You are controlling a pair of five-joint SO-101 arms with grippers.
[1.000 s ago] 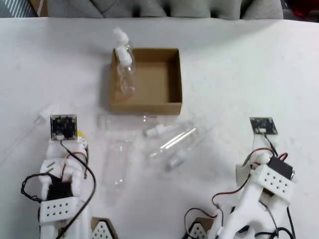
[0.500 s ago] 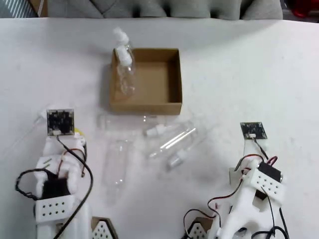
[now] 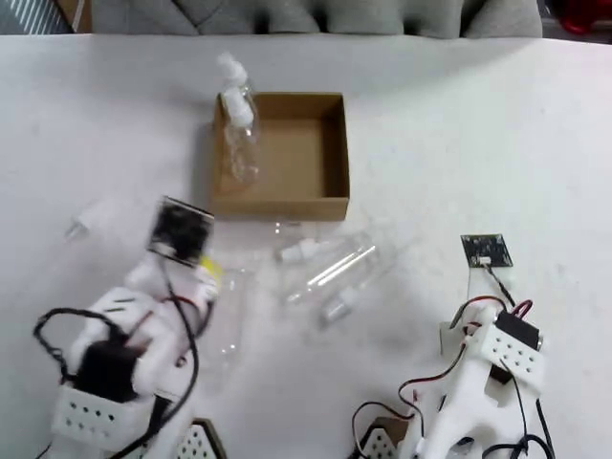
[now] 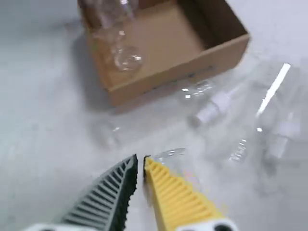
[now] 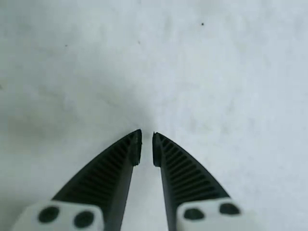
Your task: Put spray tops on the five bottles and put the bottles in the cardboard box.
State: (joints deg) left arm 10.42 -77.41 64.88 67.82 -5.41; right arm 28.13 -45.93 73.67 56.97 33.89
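Note:
The open cardboard box (image 3: 330,158) sits at the table's middle back. A clear bottle (image 3: 240,143) with a white spray top leans at its left wall, and its base (image 4: 126,57) shows in the left wrist view. Several clear bottles (image 3: 337,268) lie in front of the box with two spray tops (image 3: 296,251) among them. Another bottle (image 3: 225,320) lies by my left gripper (image 3: 212,279). Its fingers are shut (image 4: 140,161) and empty, just short of that bottle's mouth (image 4: 169,155). My right gripper (image 5: 147,142) is shut over bare table at the front right.
A loose white spray top (image 3: 80,225) lies at the left of the table. The left arm's body (image 3: 115,363) and the right arm's body (image 3: 492,359) stand along the front edge. A grey sofa edge (image 3: 316,14) runs behind the table.
My left arm has swung right, toward the bottle lying in front of the box, uncovering the loose spray top at the left. The right arm drew back a little, then stayed still.

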